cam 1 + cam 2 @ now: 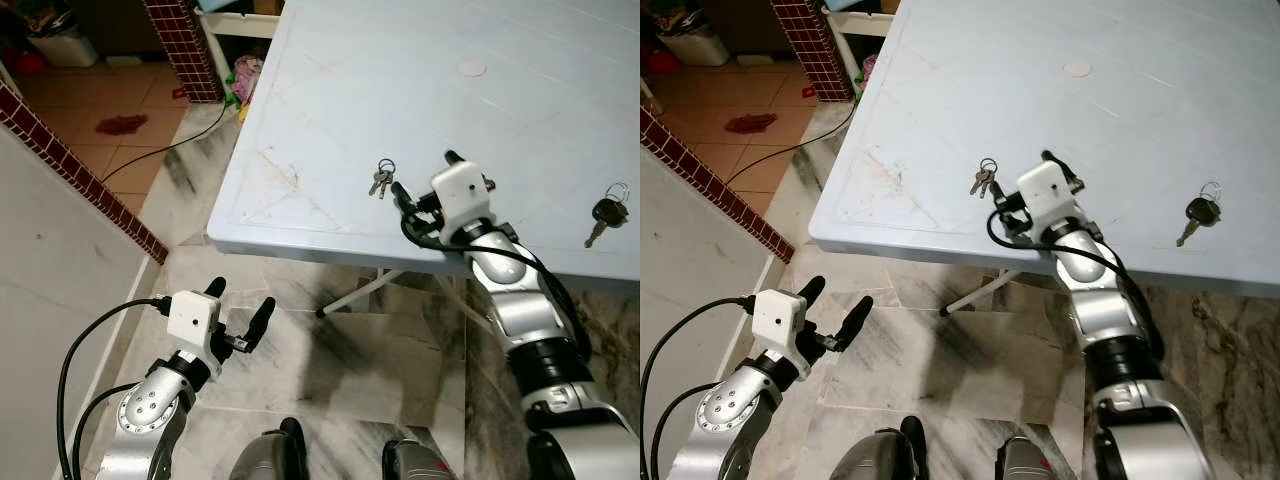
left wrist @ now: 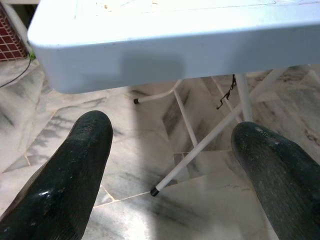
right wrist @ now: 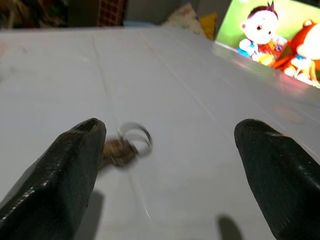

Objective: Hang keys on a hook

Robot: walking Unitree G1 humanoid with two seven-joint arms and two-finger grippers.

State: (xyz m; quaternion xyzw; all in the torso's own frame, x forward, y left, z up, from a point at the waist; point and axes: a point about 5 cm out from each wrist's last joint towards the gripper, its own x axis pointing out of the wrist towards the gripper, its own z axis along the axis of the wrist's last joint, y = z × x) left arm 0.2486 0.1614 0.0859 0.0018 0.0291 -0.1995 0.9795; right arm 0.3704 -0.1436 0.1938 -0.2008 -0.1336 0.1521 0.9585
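A small bunch of keys on a ring [image 1: 381,178] lies on the pale blue table [image 1: 330,110] near its front edge. My right gripper [image 1: 425,178] hovers over the table just right of that bunch, open; the keys [image 3: 125,145] sit close to one finger [image 3: 65,175] in the right wrist view. A second key with a black head [image 1: 606,214] lies farther right on the table. My left gripper [image 1: 240,305] hangs open at about table height, over the floor.
The table's white folding legs [image 2: 200,150] stand on marble floor tiles [image 1: 330,350]. A red-tiled low wall [image 1: 70,170] runs along the left. A black cable [image 1: 170,145] trails across the floor past a brick pillar [image 1: 185,45].
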